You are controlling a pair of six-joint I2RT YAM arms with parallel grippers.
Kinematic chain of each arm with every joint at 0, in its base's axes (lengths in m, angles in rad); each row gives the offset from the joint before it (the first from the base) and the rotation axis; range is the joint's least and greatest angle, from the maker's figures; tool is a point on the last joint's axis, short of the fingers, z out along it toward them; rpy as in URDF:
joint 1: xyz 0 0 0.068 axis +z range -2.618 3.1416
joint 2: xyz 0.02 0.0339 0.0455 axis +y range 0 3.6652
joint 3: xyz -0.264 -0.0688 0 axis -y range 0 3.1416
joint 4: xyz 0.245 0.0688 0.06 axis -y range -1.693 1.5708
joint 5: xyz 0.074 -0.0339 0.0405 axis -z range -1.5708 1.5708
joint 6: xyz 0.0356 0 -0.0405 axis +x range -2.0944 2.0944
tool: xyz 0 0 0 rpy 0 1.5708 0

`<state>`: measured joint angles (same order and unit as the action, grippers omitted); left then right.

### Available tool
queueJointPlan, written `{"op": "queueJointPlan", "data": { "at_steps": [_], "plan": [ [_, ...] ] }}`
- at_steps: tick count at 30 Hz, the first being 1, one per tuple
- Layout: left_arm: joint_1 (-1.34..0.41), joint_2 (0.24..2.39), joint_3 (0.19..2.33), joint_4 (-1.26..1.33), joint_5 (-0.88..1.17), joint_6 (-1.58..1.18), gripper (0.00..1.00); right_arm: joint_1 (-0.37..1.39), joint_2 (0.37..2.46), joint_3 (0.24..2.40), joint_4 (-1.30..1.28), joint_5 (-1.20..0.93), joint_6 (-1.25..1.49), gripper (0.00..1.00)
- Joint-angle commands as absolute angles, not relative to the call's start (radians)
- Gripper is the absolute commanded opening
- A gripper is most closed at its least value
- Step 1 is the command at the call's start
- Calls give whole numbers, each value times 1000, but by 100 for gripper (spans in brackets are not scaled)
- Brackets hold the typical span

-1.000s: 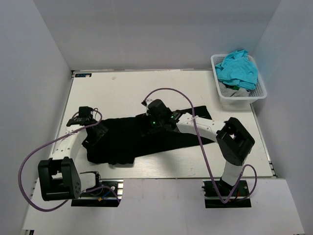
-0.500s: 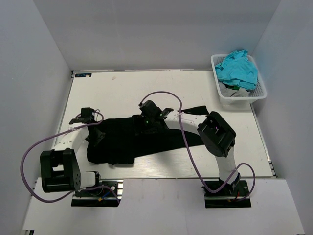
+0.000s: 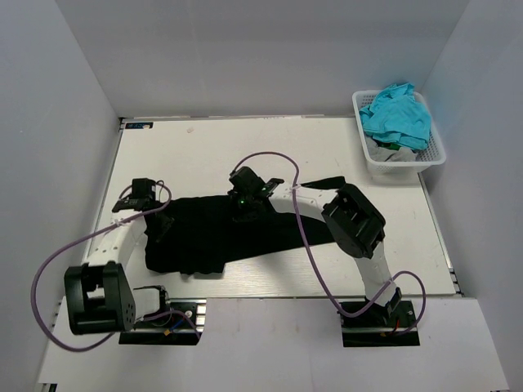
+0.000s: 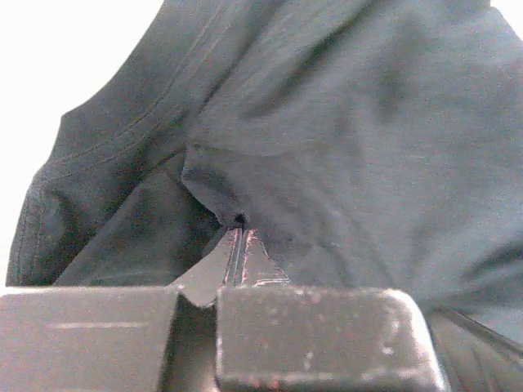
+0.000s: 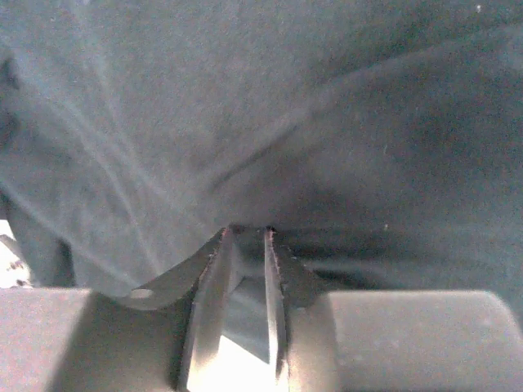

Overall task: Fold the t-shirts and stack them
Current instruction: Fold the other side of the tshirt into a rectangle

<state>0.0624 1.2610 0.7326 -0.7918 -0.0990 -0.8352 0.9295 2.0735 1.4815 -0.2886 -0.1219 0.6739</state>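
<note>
A black shirt (image 3: 261,233) lay spread across the near middle of the table (image 3: 204,147), its long side running left to right and one sleeve reaching out toward the far right. The left gripper (image 4: 238,231) sat at the shirt's left end, fingers pressed together and clamped on a small raised fold of cloth beside a stitched hem; the fold stuck up just past the fingertips, with the rest of the shirt spreading away beyond it. The right gripper (image 5: 247,234) was down on the shirt's far edge, near the middle of its length. Its fingers stood a narrow gap apart with their tips pushed into the cloth, and creases fanned out from the tips. Whether any cloth was caught between them could not be told. Both grippers were on the same shirt, well apart from each other. A white basket (image 3: 433,159) with teal cloth (image 3: 396,114) in it stood at the far right corner, clear of the shirt.
</note>
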Motion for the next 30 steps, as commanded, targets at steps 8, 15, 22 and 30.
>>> {"op": "queueJointPlan", "data": {
  "at_steps": [8,15,22,30],
  "plan": [
    [66,1134,791,-755,-172,-812,0,911,2100,1569,-308,-71,677,0],
    [75,1167,867,-764,-222,-831,0,899,2053,1588,-310,-37,666,0],
    [75,1276,877,-773,-236,-851,0,882,2094,1608,-321,-75,664,0],
    [75,1440,945,-922,-268,-894,84,873,2094,1638,-363,-63,646,27]
  ]
}}
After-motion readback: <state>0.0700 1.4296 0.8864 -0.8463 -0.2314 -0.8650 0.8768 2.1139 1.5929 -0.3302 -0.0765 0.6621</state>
